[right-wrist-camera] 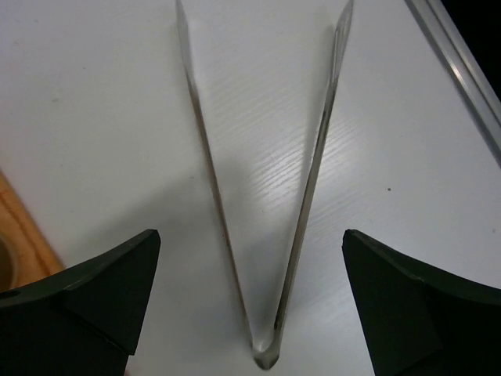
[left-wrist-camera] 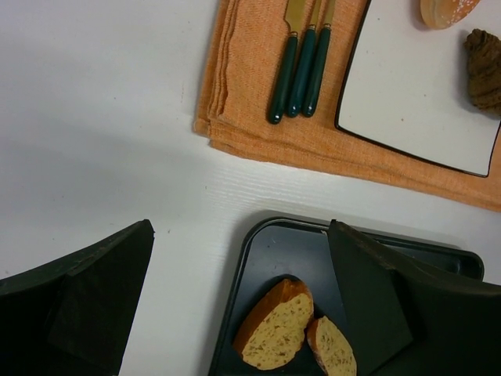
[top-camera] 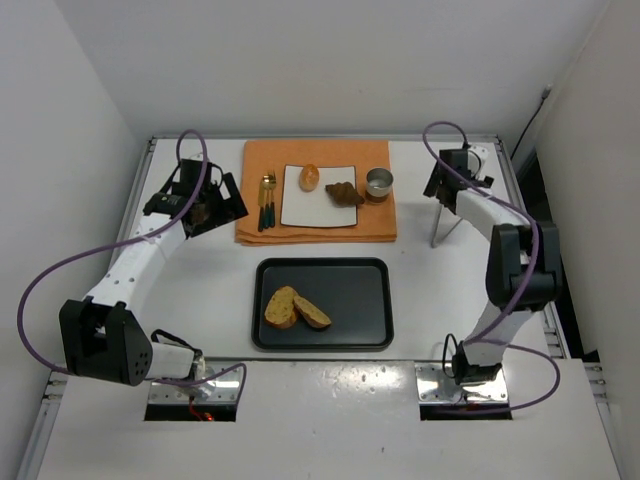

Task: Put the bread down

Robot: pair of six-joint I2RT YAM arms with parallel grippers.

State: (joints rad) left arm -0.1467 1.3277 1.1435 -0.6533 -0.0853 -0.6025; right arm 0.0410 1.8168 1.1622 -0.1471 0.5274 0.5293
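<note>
Plate (top-camera: 300, 205): roll (top-camera: 310, 177), croissant (top-camera: 344, 193) — tray (top-camera: 360, 310): toast (top-camera: 296, 309); left end effector (left-wrist-camera: 241, 235), right end effector (right-wrist-camera: 252, 235) gaping, empty.

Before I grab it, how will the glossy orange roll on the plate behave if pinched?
The roll looks rounded and glossy, so it may roll or slip on the smooth white plate. It is small, so probably light. Being bread, it may squash under a firm pinch.
</note>
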